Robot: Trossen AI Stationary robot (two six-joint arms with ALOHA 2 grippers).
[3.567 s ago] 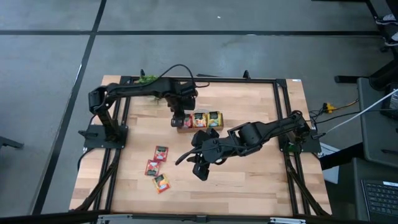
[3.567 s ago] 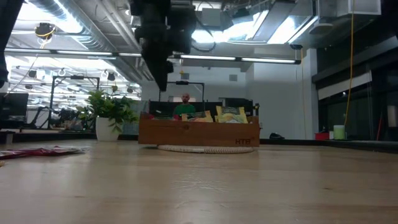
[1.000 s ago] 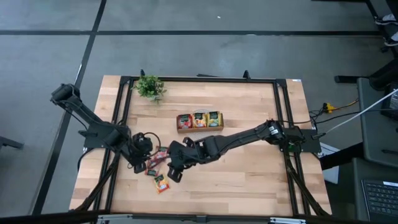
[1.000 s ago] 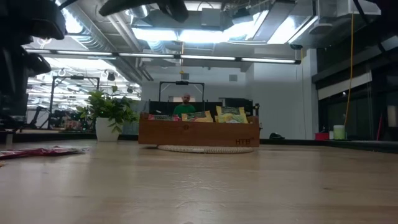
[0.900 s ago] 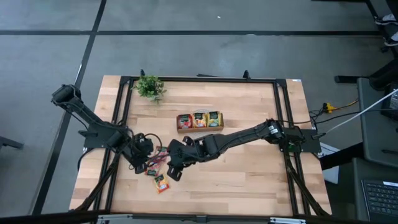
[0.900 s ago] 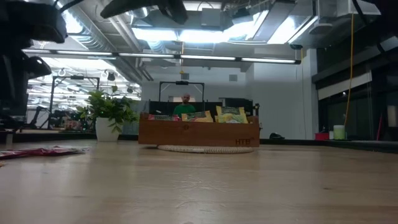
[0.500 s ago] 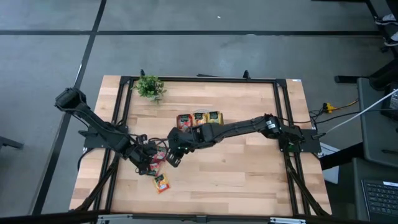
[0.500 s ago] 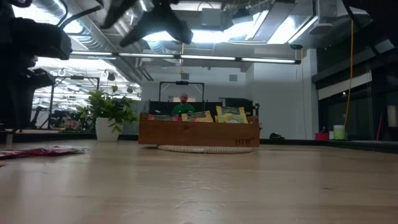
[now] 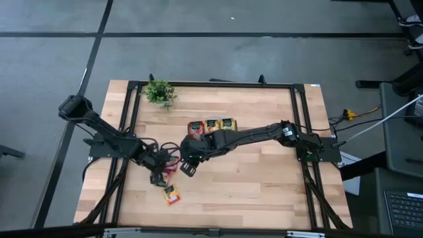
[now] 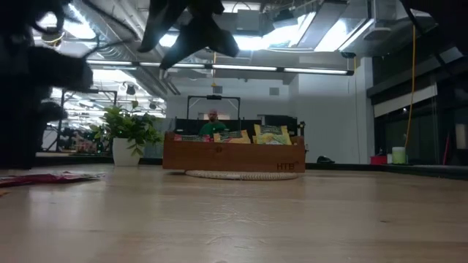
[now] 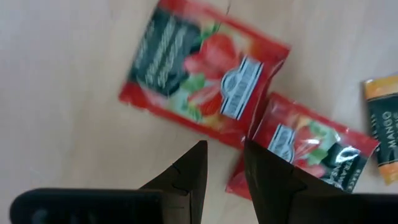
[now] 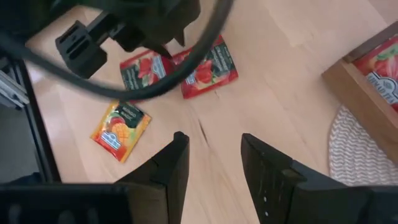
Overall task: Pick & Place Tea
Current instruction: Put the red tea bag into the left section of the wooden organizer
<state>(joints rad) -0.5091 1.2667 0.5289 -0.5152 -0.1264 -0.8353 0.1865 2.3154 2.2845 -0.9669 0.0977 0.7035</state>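
The left hand (image 11: 222,163) has come down over the loose tea packets at the near-left of the desk (image 9: 264,185). A second ago it was off to the side of them; now its fingers hang slightly apart and empty just above the gap where two red packets meet. The larger red packet (image 11: 202,78) lies flat, and the second red packet (image 11: 305,152) touches its corner. An orange packet (image 12: 120,129) lies a little apart, nearer the desk's front edge.

The right hand (image 12: 211,162) has drawn back from the packets toward the wooden tray (image 9: 211,127), which already holds packets in its three sections. Its fingers are open with nothing between them, and it hovers between the tray and the loose pile.

The pick has passed to the left arm. It looks set to take one of the red packets, though the overlap may make a clean grip on just one awkward. A potted plant (image 9: 158,92) stands at the far-left corner.
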